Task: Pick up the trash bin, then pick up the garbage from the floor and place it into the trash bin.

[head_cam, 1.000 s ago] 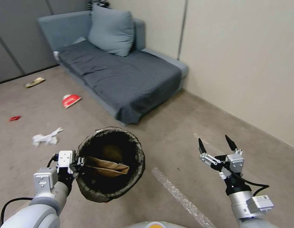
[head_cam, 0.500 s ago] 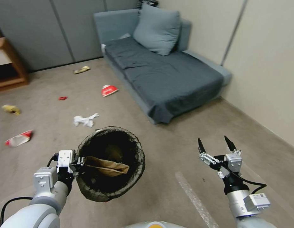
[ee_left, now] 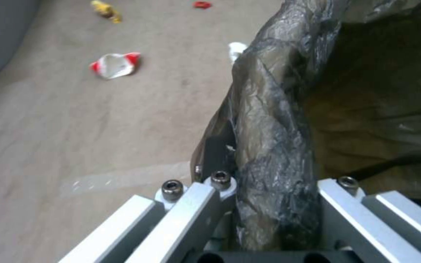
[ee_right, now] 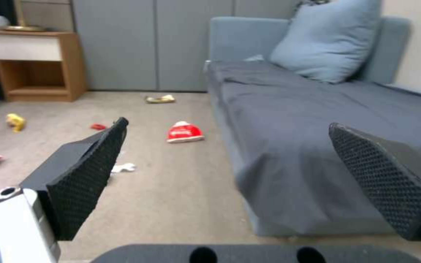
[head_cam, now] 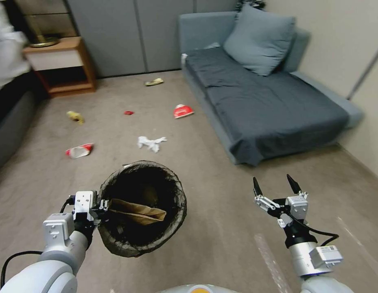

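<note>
Left end effector (head_cam: 102, 210) clamping trash bin (head_cam: 172, 228) rim, right end effector (head_cam: 277, 186) spread

Bin (head_cam: 142, 248): dark brown-black liner. Bag (head_cam: 136, 211): brown. Tissue (head_cam: 151, 142): white. Bowl (head_cam: 183, 111): red. Sofa (head_cam: 274, 106): grey-blue. Carpet (head_cam: 221, 211): beige.

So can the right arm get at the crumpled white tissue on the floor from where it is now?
Probably not yet. The open right pincer hangs empty, and the crumpled white tissue lies well ahead, beyond the trash bin held by the left pincer. Bare floor between.
</note>
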